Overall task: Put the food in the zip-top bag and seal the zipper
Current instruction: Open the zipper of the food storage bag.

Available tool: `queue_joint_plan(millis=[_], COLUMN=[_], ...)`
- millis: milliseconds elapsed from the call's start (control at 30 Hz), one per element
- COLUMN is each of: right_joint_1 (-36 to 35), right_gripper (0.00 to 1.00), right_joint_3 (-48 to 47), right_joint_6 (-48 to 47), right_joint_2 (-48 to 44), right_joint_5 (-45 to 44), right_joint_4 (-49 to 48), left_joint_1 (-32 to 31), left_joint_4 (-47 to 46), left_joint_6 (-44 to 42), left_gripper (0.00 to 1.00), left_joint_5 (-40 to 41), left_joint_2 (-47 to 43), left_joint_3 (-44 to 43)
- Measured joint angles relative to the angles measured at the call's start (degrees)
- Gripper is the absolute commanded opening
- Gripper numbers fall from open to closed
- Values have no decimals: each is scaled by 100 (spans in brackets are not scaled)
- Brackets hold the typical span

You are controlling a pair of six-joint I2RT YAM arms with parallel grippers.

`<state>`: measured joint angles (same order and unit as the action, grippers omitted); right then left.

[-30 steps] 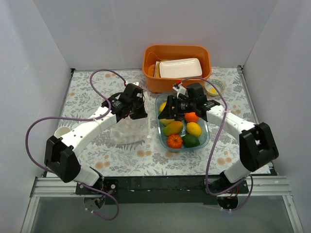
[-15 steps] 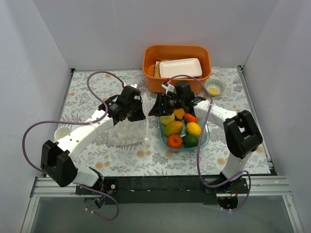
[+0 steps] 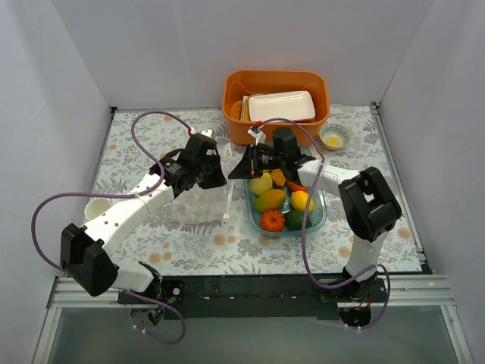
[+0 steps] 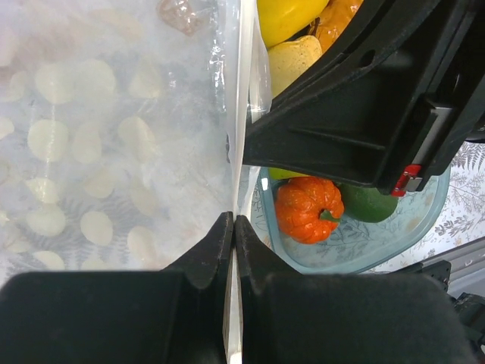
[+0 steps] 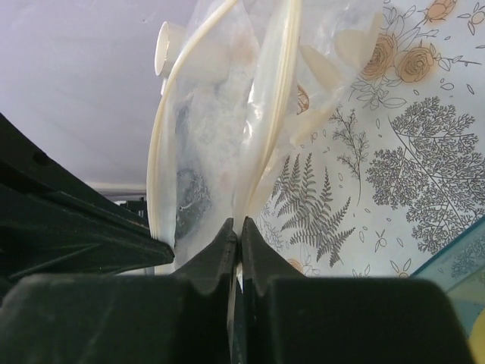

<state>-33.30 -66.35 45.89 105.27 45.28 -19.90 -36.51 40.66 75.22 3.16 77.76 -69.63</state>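
Observation:
The zip-top bag (image 3: 201, 206) lies clear and crinkly left of the blue dish (image 3: 319, 216). Its mouth edge is lifted between both grippers. My left gripper (image 3: 218, 173) is shut on the whitish zipper (image 4: 236, 114) strip, seen between its tips (image 4: 233, 221). My right gripper (image 3: 239, 171) is shut on the other lip of the bag (image 5: 204, 114) at its tips (image 5: 236, 225), and the mouth gapes between two cream strips. The food (image 3: 271, 221) sits in the dish: an orange pumpkin (image 4: 307, 208), a green fruit (image 4: 369, 203) and yellow and orange pieces.
An orange bin (image 3: 276, 125) holding a white tray (image 3: 281, 105) stands at the back, close behind the grippers. A small bowl (image 3: 334, 136) sits at the back right. A white cup (image 3: 97, 208) stands by the left arm. White walls enclose the floral table (image 3: 227, 250).
My right gripper swung left from above the dish to the bag's mouth and shut on its lip. The left gripper kept its hold and shifted slightly.

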Motion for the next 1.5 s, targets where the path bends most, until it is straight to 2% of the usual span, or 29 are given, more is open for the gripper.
queue_joint_plan(millis=[33, 200, 433, 533, 600, 633, 700, 733, 833, 933, 1200, 1500], right_joint_1=[0, -15, -428, -623, -715, -723, -719, -706, -645, -533, -4, 114], right_gripper=[1, 1, 1, 3, 19, 37, 55, 65, 72, 73, 73, 58], right_joint_3=[31, 48, -929, -1419, -1585, -1611, -1589, -1475, -896, -107, 916, 785], right_joint_6=[31, -160, -1023, -1176, -1250, -1300, -1366, -1434, -1346, -1130, -219, 227], right_joint_2=[2, -13, 17, 127, 205, 243, 304, 308, 162, -201, -649, -470], right_joint_5=[17, -125, -1858, -2509, -2791, -2833, -2796, -2680, -2269, -1770, -765, -435], right_joint_4=[-57, 197, 2575, 3156, 3383, 3445, 3482, 3359, 2653, 1910, -339, -1198], left_joint_1=[0, 0, 0, 0, 0, 0, 0, 0, 0, 0, 0, 0], left_joint_4=[-2, 13, 234, 415, 531, 566, 586, 588, 586, 586, 553, 358], left_joint_6=[0, 46, 122, 129, 129, 129, 127, 127, 127, 127, 107, 44], left_gripper=[0, 0, 0, 0, 0, 0, 0, 0, 0, 0, 0, 0], left_joint_5=[0, 116, 610, 861, 1014, 1060, 1113, 1117, 1117, 1113, 979, 601], left_joint_2=[0, 2, 94, 153, 166, 166, 166, 166, 166, 166, 164, -31], left_joint_3=[7, 59, 46, -33, -103, -118, -127, -125, -125, -125, -125, -48])
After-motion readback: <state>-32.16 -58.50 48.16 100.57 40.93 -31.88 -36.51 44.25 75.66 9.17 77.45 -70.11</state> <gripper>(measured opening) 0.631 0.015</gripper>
